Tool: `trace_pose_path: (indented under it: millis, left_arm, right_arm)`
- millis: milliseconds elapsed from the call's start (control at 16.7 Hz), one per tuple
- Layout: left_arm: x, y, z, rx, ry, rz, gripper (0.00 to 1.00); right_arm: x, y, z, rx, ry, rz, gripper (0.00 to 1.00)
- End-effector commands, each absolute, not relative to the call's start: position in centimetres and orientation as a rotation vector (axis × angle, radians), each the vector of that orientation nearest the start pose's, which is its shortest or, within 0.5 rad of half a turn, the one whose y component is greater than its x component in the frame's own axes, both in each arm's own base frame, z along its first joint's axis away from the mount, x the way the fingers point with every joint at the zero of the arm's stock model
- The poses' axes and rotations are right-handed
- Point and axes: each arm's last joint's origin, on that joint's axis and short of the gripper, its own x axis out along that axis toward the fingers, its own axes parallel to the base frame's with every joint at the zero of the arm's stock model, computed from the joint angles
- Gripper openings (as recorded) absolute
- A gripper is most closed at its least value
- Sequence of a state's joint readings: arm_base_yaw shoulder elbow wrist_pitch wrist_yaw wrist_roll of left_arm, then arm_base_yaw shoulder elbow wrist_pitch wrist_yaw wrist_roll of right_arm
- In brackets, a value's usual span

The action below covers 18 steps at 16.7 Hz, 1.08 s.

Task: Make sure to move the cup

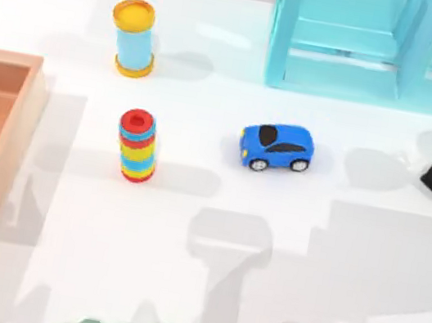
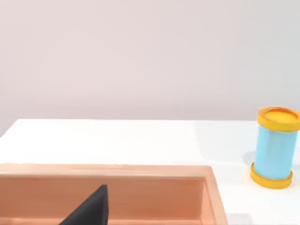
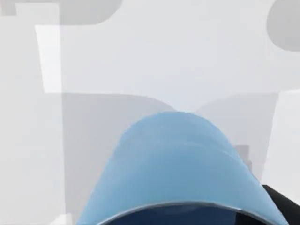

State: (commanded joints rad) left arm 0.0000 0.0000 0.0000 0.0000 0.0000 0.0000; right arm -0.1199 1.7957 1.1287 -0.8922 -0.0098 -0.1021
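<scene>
Right wrist view: smooth solid-blue tapered cup [image 3: 180, 164], rim nearest camera.

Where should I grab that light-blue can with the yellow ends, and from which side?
Probably grip the can around its light-blue middle, coming in level from the side: it stands upright, and wider yellow rims should stop slipping.

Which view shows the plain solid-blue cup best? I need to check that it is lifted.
The right wrist view: the plain solid-blue cup sits close to the camera, above the white table, a dark finger beside it. The top and left wrist views give nothing of it.
</scene>
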Motion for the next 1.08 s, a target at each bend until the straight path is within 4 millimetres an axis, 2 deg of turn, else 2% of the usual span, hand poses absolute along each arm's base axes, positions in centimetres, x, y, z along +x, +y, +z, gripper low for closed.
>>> trace_pose_path:
  millis: [120,300,1080]
  left_arm:
    - [10.57,-0.12,16.00,0.000,0.000,0.000,1.00]
    - [10.57,-0.12,16.00,0.000,0.000,0.000,1.00]
    - [10.57,-0.12,16.00,0.000,0.000,0.000,1.00]
  right_arm:
    - [31.19,-3.28,14.25,0.017,1.574,0.001,0.00]
    - [31.19,-3.27,14.22,0.017,1.575,0.001,0.00]
    - [31.19,-3.27,14.22,0.017,1.575,0.001,0.98]
